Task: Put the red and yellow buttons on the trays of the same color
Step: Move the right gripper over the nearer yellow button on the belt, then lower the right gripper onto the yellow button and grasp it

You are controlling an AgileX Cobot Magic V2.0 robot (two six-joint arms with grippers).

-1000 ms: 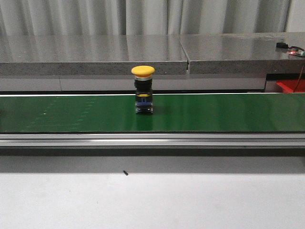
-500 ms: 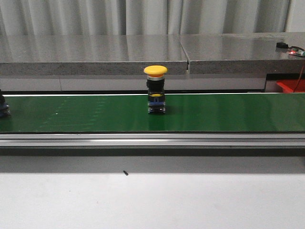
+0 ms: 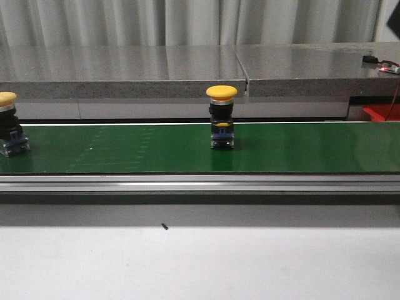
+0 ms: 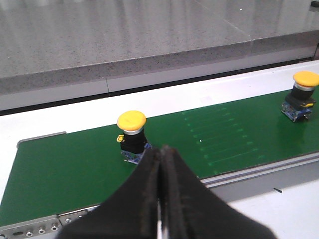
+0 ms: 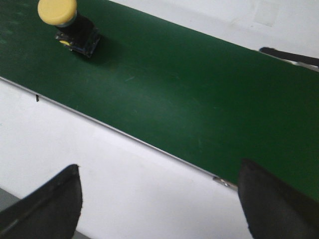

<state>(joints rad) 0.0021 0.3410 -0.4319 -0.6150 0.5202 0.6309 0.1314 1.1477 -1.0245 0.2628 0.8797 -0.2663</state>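
a yellow button stands upright near the middle of the green conveyor belt, its mushroom cap on top and a black body with a blue base touching the belt. a second yellow button stands upright at the far left end of the same belt, partly cut off by the edge of the front view. the two are well apart.

in the left wrist view the second button sits just beyond the left gripper, whose black fingers are pressed together with no gap and nothing between them. the first button shows farther along the belt in that view.

in the right wrist view the right gripper hangs over the white table beside the belt's metal rail, its two fingers spread wide and empty. the first button stands on the belt well away from them.

behind the belt runs a grey stone-look counter. part of a red tray shows at the right edge of the front view, beyond the belt. a small dark speck lies on the white table in front.
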